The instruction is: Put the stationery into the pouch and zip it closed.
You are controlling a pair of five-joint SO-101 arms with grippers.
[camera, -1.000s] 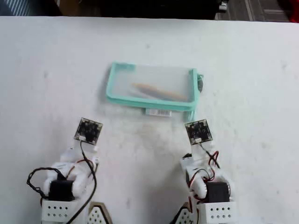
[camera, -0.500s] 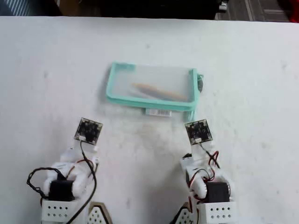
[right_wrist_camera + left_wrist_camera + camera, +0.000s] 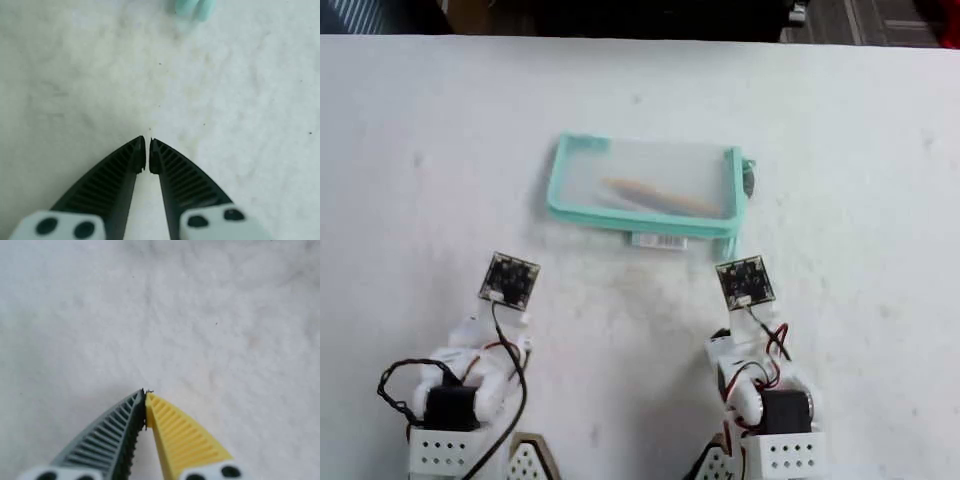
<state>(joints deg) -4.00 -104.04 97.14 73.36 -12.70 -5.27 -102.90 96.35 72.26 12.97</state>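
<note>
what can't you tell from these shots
1. Zip, high view: the dark pull at the end of the pouch is too small to show whether the zip is fully closed.
2. Contents, high view: the frosted wall blurs them. An orange stick shows through; anything beside it is unclear.
3. Right wrist view: the picture's edge cuts the pouch down to a teal corner.

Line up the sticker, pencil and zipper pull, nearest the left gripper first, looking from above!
1. Sticker on the near edge of the pouch and pencil inside it: too close to call from the left gripper.
2. Zipper pull at the pouch's right end, farthest.
</note>
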